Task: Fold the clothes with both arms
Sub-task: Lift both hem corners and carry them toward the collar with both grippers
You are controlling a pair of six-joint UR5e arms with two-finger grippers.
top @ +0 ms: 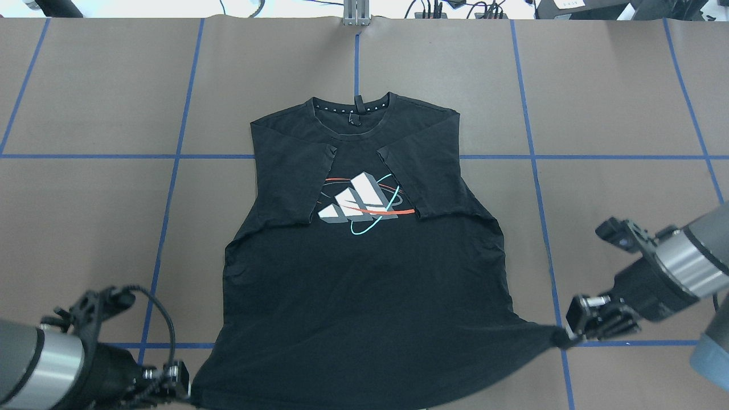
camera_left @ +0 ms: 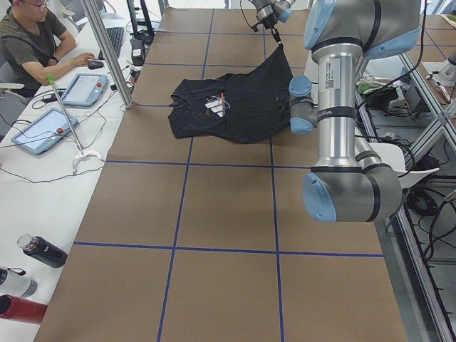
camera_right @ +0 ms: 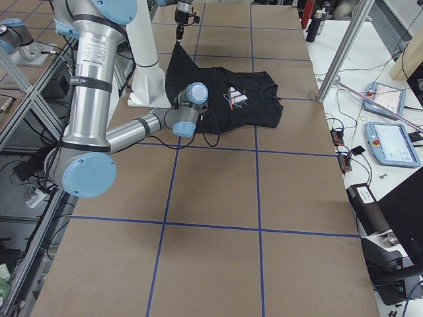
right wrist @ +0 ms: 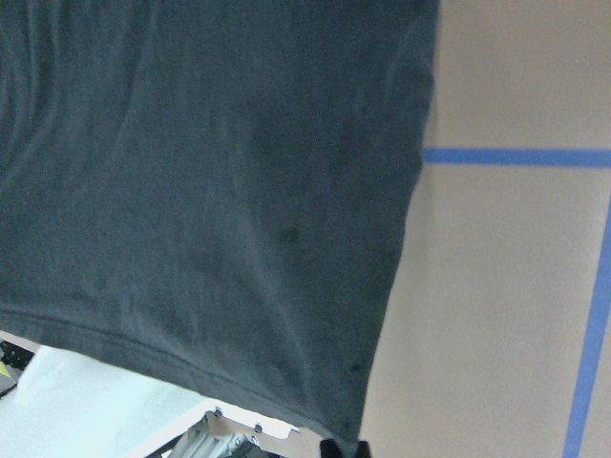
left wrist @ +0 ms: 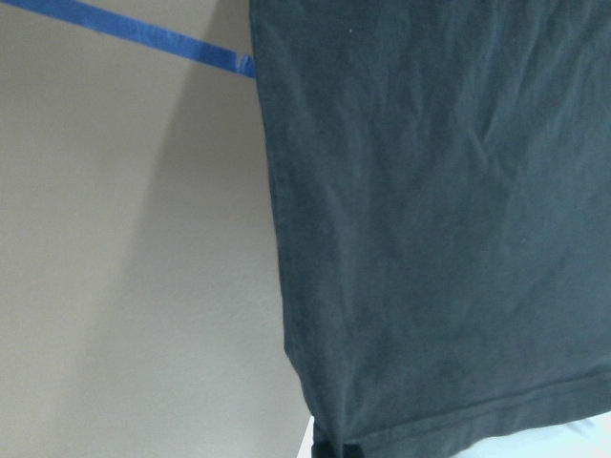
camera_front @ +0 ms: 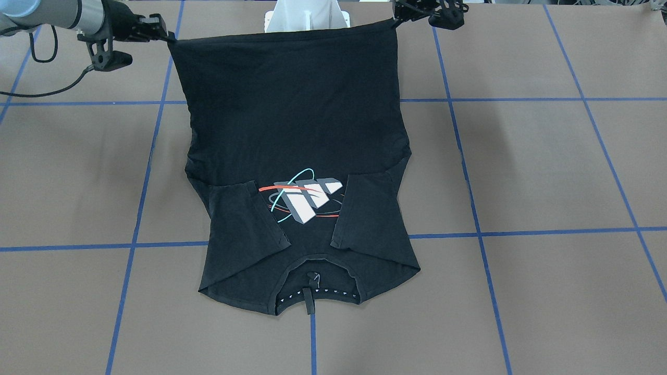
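The brown table (top: 85, 228), gridded with blue tape, fills my screens. Around its middle lies the black T-shirt (top: 364, 285), print side up, with its neck end pointing away from the robot and resting flat on the surface. The hem end, nearest the robot, is raised off the table and pulled into a taut line between the two grippers (the side cameras show the cloth sloping up from the table to the far gripper).

The left arm (top: 34, 370) comes in low at one hem corner, and the right arm (top: 678, 262) reaches the other from the opposite side. In the front-facing view the white pedestal (camera_front: 307, 15) pokes up just behind the stretched hem.

Both short sleeves are folded inward over the chest: the sleeve on the robot's left (top: 296, 182) and the sleeve on the robot's right (top: 424, 176). Between them sits the logo (top: 364, 202), grey-white blocks ringed in red and teal, its edges partly covered by the sleeves. The collar (top: 353, 111) lies open at the far end.

The left gripper (top: 185, 390) has its jaws pinched tight on its hem corner. The right gripper (top: 561, 339) is likewise clamped on its corner, the fabric drawn to a point there. Each wrist camera shows dark cloth rising to the hem stitching, with much bare table beside it.
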